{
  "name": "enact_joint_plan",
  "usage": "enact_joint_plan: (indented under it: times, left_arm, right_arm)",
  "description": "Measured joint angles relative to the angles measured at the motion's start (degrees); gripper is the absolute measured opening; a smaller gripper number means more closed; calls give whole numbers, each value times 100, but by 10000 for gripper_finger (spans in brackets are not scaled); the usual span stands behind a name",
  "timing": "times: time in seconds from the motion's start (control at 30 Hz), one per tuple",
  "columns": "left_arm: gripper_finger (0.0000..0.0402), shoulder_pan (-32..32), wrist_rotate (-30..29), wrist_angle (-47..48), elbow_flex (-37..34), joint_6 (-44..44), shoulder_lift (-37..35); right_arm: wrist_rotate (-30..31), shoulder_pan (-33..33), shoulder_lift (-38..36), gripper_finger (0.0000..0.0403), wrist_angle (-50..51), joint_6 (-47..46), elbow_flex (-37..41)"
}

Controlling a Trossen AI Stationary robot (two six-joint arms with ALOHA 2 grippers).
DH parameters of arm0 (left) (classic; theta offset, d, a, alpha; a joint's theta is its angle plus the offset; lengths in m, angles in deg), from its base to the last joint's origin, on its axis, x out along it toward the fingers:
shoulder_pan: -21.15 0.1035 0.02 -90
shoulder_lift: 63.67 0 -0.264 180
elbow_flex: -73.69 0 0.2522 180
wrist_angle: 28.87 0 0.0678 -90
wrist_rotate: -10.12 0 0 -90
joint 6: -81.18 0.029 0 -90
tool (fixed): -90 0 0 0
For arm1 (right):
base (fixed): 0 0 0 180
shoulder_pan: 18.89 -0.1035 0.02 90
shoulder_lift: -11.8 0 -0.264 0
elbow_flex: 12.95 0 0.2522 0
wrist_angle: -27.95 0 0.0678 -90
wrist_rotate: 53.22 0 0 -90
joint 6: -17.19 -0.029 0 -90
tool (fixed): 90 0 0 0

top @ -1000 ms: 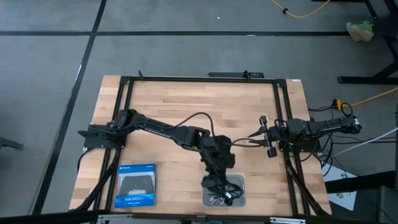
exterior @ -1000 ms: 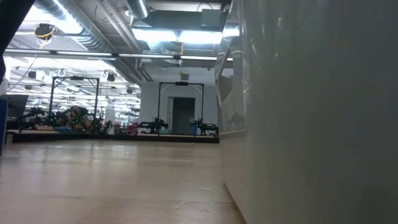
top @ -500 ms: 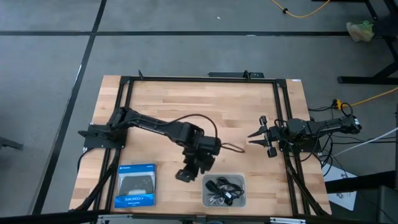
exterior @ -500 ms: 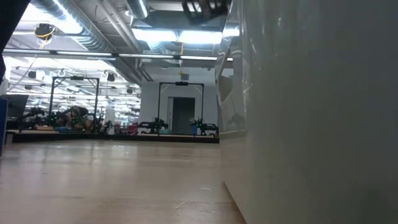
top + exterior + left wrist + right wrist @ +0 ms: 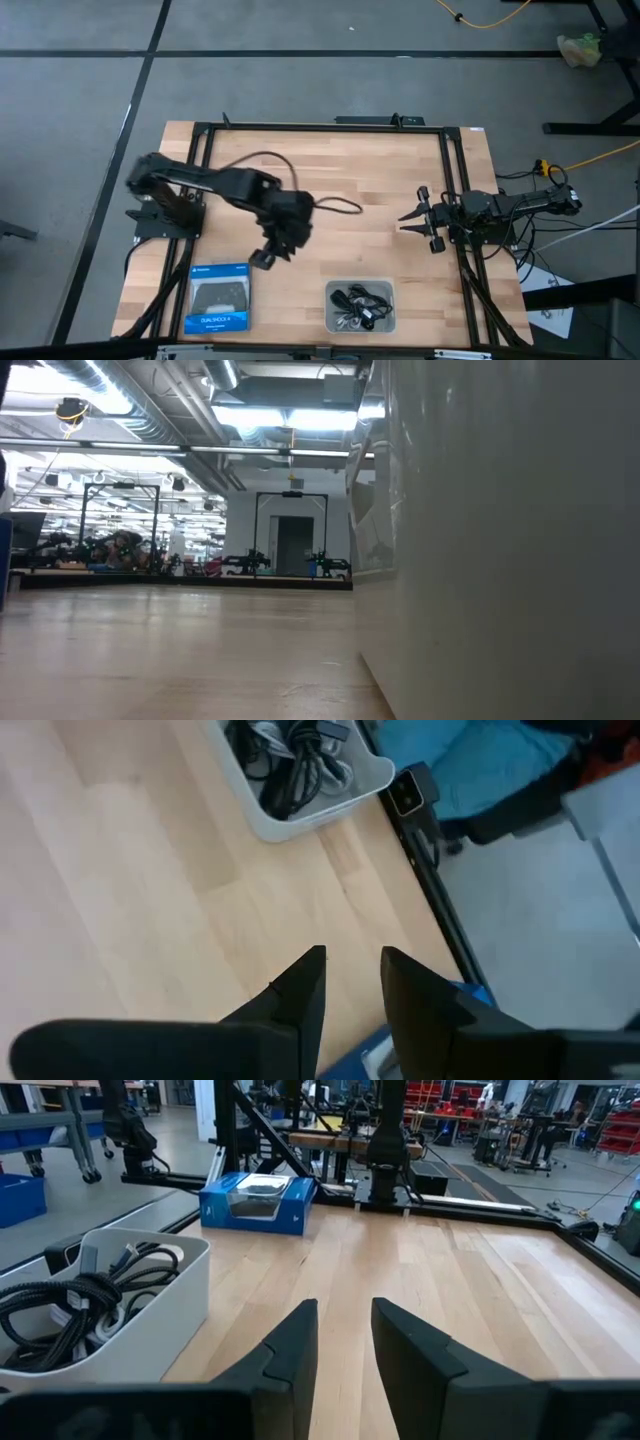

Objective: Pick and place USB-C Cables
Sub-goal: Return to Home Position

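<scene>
The USB-C cables [image 5: 358, 300] lie as coiled bundles, black and pale, in a small white tray [image 5: 385, 322] near the table's near edge. The left wrist view shows the same cables [image 5: 292, 765] in the tray [image 5: 300, 815], as does the right wrist view [image 5: 70, 1305]. My left gripper [image 5: 263, 259] hangs open and empty over bare wood between the tray and the blue box [image 5: 218, 297]; its fingers [image 5: 352, 965] hold nothing. My right gripper [image 5: 412, 214] waits open at the table's right side, its fingers [image 5: 345, 1315] pointing across the table.
The blue controller box [image 5: 255, 1200] lies flat at the near left of the table, close to my left gripper. A black frame rail [image 5: 452, 190] runs along the table's edges. In the low view the tray's white wall [image 5: 500, 540] fills the right half. Bare wood [image 5: 330, 160] spans the far half.
My left gripper has drawn back from above the tray, moving toward the table's left edge and a little toward its far edge, the arm folding back at the elbow. It carries nothing. The cables have stayed in the tray.
</scene>
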Motion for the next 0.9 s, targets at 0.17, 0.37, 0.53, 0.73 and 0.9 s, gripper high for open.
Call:
enact_joint_plan:
  times: [0.17,0.37,0.53,0.73,0.9]
  left_arm:
    - [92,74,-25,-997,-1537,-261,-1217]
    - [92,373,-6,-2328,-3430,-671,-2732]
    - [92,523,1,-3189,-4829,-1123,-3926]
    - [92,525,-32,-4075,-6221,-1503,-5323]
    - [92,525,-41,-4648,-7117,-1505,-6532]
  right_arm:
    - [42,0,1,102,-6,-1,0]
    - [42,-1,2,102,-6,-1,0]
    - [43,-1,0,102,-6,-1,0]
    - [44,0,2,102,-6,0,0]
    - [44,0,2,102,-15,-2,0]
